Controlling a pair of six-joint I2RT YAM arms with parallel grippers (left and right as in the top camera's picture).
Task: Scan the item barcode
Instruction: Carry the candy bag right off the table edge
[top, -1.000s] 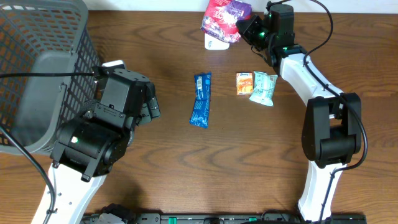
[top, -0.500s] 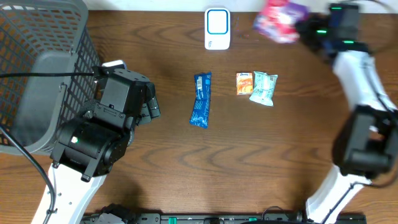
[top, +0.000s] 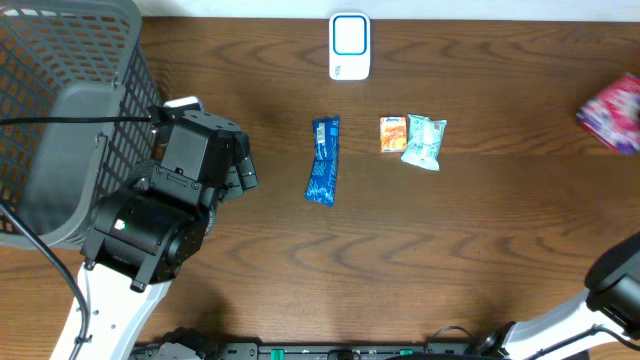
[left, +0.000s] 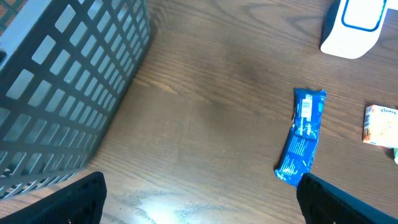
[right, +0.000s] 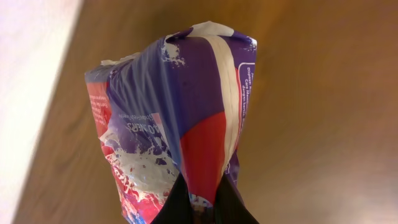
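The item is a purple, red and white snack bag (right: 180, 112). My right gripper (right: 199, 205) is shut on a pinched fold at its lower end, and the bag hangs above the wooden table. In the overhead view the bag (top: 612, 112) is a blur at the far right edge, and the gripper itself is out of that frame. The white scanner (top: 349, 45) with its blue-rimmed window stands at the table's back edge, far left of the bag. My left gripper (left: 199, 202) is open and empty, high over the table beside the basket.
A grey mesh basket (top: 60, 120) fills the left side. A blue bar wrapper (top: 323, 160) lies mid-table, with an orange packet (top: 392, 133) and a green packet (top: 424, 142) to its right. The right arm's base (top: 620, 290) sits at the lower right.
My right arm has swung the snack bag from over the scanner to the far right edge of the table. The left arm has not moved.
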